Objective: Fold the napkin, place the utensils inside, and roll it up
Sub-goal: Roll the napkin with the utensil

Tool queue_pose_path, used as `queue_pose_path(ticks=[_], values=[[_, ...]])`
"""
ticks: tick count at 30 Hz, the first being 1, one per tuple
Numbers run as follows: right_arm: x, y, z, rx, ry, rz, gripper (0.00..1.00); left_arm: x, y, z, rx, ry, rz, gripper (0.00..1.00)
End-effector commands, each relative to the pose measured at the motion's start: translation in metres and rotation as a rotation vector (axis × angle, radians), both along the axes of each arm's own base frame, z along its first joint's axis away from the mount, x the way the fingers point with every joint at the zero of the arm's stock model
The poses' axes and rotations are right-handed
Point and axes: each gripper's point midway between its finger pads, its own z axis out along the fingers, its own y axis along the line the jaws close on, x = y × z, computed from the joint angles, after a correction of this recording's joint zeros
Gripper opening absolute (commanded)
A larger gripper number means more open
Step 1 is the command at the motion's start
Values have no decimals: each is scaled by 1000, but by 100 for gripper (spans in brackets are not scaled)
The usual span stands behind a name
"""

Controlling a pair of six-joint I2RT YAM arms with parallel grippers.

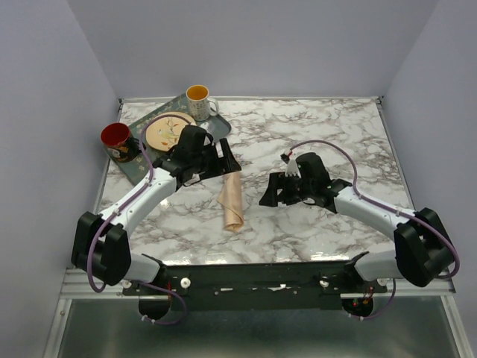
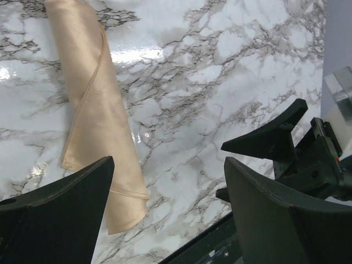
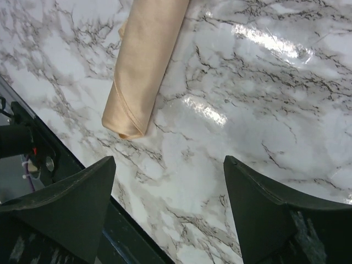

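Observation:
The peach-tan napkin (image 1: 232, 201) lies rolled into a narrow tube on the marble table, between the two arms. It also shows in the left wrist view (image 2: 99, 121) and in the right wrist view (image 3: 142, 71). No utensils show in any view. My left gripper (image 1: 223, 160) is open and empty, just above the roll's far end. My right gripper (image 1: 277, 192) is open and empty, to the right of the roll and apart from it.
A dark tray (image 1: 216, 128) at the back left holds a cream floral plate (image 1: 169, 130), a yellow mug (image 1: 199, 101) and a red mug (image 1: 118, 140). The marble table (image 1: 328, 134) ends at a metal rail at the near edge.

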Motion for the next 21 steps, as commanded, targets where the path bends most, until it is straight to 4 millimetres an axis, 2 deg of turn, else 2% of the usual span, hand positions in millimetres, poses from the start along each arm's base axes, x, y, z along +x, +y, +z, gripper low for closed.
queue_pose_path(ticks=[1,3,4,6,7,8,10,11,13,14,15,17,18,21], values=[[1,-22,2,-80,-48,-65,88,-5,-22,48,-65,-146,-98,91],[8,-32,13,-103,-98,-132,88,-11,-30,63,-78,-193,-123,94],[18,-47,27,-128,-170,-222,91,-9,-31,70,-76,-229,-111,96],[22,-64,38,-154,-218,-311,98,-13,-33,88,-86,-295,-112,99],[22,-75,56,-140,-278,-357,99,-16,-39,97,-97,-333,-123,99],[24,-88,61,-162,-315,-413,100,-14,-37,105,-91,-373,-100,99],[22,-99,81,-151,-390,-447,100,-16,-33,127,-105,-458,-73,99],[20,-114,98,-155,-439,-506,100,-12,-27,135,-99,-490,-36,99],[17,-126,113,-175,-487,-535,100,-12,-19,156,-112,-552,-1,99],[13,-133,127,-171,-514,-549,100,-10,-18,162,-115,-568,9,99],[12,-135,135,-179,-538,-539,100,-9,-16,174,-121,-595,24,99],[8,-140,146,-173,-555,-554,100,-7,-15,186,-132,-630,31,99],[5,-142,156,-147,-579,-559,100,-6,-15,190,-135,-639,36,99],[2,-138,165,-100,-621,-534,100,-4,-17,196,-143,-649,33,99]])
